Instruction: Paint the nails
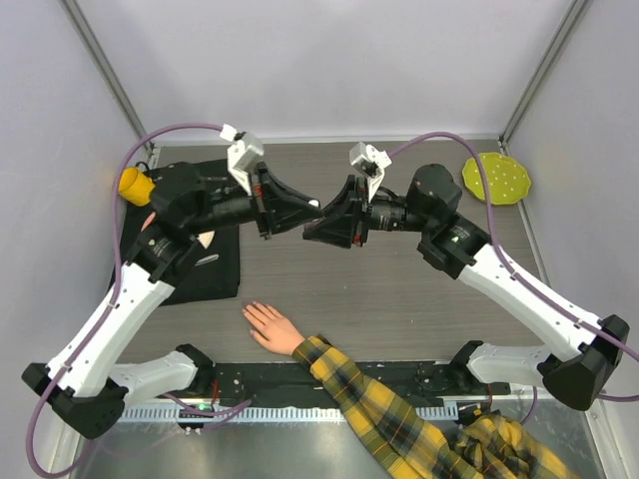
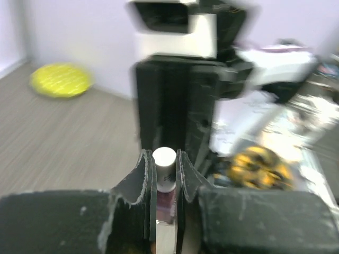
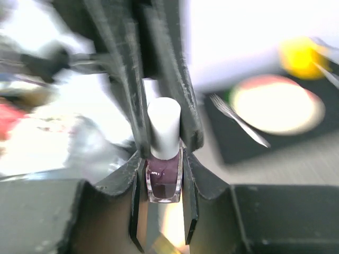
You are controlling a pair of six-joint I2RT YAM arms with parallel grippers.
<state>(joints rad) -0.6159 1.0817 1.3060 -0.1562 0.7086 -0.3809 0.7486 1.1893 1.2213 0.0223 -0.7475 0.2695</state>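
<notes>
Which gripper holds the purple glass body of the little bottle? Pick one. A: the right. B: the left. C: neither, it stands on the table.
A: in the right wrist view the right gripper has its own fingers clamped on the glass body of the bottle, while the left gripper pinches only the white cap.

No text, label, brand, number or sign can be read in any view. The face of the small dark-purple glass bottle with a white cap (image 3: 163, 180) that is turned to the right wrist camera shows no print that can be made out. The backgrounds of both wrist views are too blurred for any lettering to be told.
</notes>
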